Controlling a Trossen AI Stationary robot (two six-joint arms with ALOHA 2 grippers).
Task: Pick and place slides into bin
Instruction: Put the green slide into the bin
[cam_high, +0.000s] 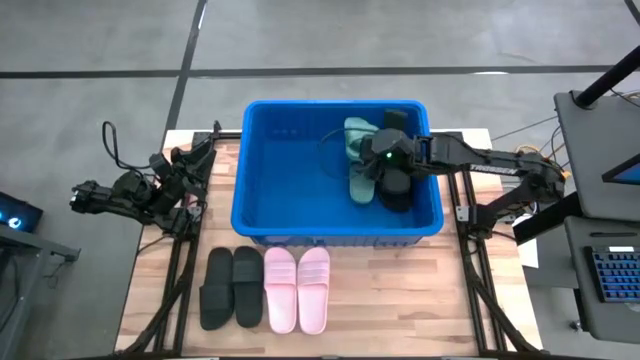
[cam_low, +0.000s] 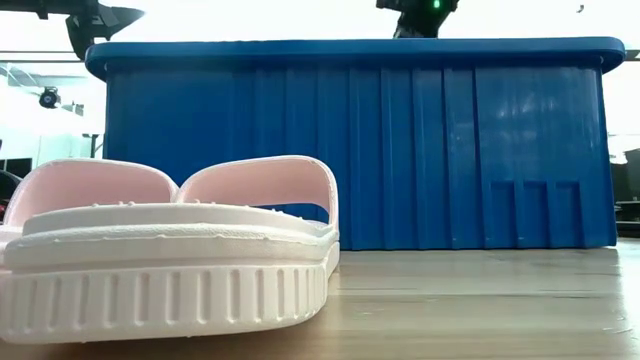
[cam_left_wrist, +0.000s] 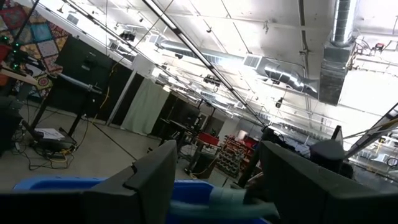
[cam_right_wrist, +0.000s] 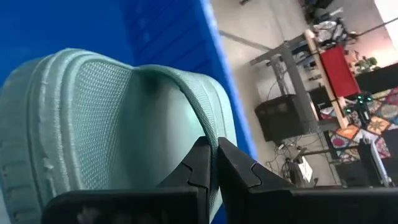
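Wooden table (cam_high: 400, 300) from above: the blue bin (cam_high: 300, 200) sits mid-frame. The right gripper (cam_high: 372, 160) hangs inside it, fingers pressed together over a green slide (cam_high: 358, 140). Black slides (cam_high: 230, 287) and pink slides (cam_high: 297, 290) lie at the bottom. The left gripper (cam_high: 195, 160) waits at left, fingers apart. From low down, a pink slide fills the lower left before the bin wall. The right wrist view shows shut fingertips beside the green slide's strap.

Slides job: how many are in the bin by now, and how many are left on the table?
In the bin: green slides and black ones, count unclear under the arm. In hand: the right gripper is shut, its tips at a green slide's strap. Left: black pair and pink pair on the table. The left gripper waits open beside the bin.
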